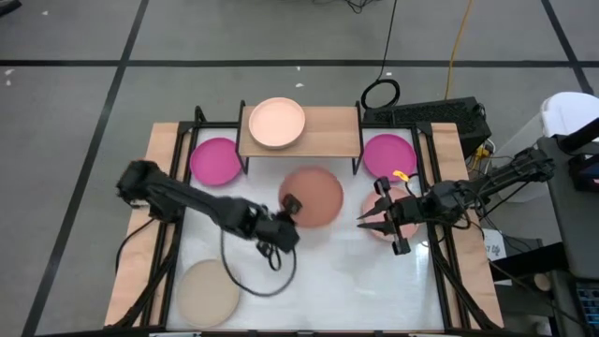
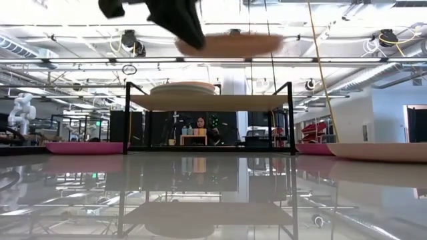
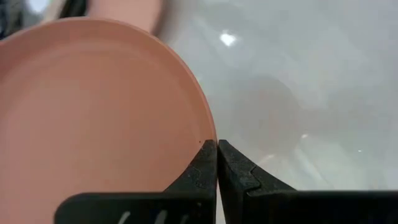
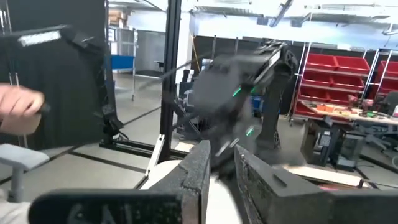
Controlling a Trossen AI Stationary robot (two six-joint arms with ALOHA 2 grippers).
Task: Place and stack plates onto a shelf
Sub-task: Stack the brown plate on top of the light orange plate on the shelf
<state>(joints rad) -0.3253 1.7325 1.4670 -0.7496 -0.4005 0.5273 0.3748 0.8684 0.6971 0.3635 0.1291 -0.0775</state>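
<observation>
Left gripper (image 1: 292,208) jaws pinch the rim of my round reddish-brown matte plate (image 1: 314,195), held level above the bench; the wooden-topped shelf (image 1: 328,133) lies directly ahead.

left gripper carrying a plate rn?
Yes. In the left wrist view the left gripper is shut on the rim of the reddish-brown plate, and the low view shows that plate held up above the shelf.

Left claw (image 1: 292,208) clamped shut, raised mid-table just before the shelf (image 1: 323,131); right claw (image 1: 376,217) nearly closed to its right.
</observation>
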